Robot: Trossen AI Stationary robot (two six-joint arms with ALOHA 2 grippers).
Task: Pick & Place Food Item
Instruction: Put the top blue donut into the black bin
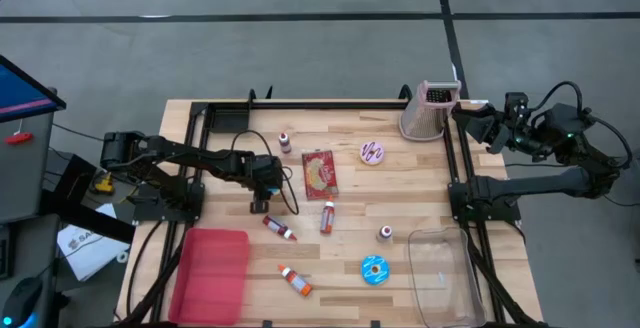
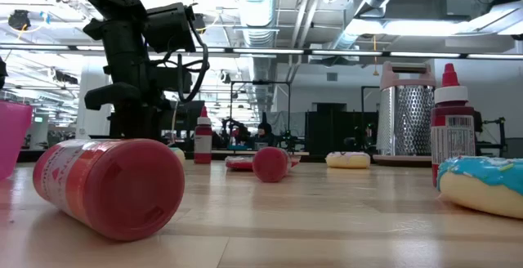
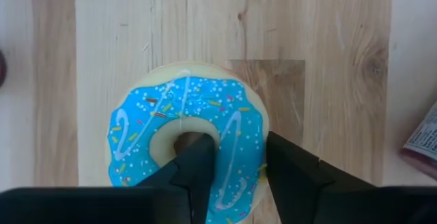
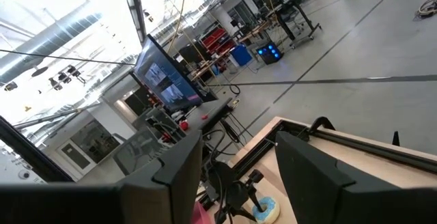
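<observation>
The left gripper (image 3: 232, 173) stands over the blue-iced doughnut (image 3: 188, 138) on the table's left half, jaws straddling one side of the ring – one finger in the hole – likely light, soft, easily dented.

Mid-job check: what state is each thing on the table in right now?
Blue donut: flat on the table, left hand down on it.
Second blue donut: flat, untouched.
Pink donut: flat.
Grater: upright.
Long bottle: lying down.
Small bottle: upright.
Right hand: open, empty, raised beside the grater.
</observation>
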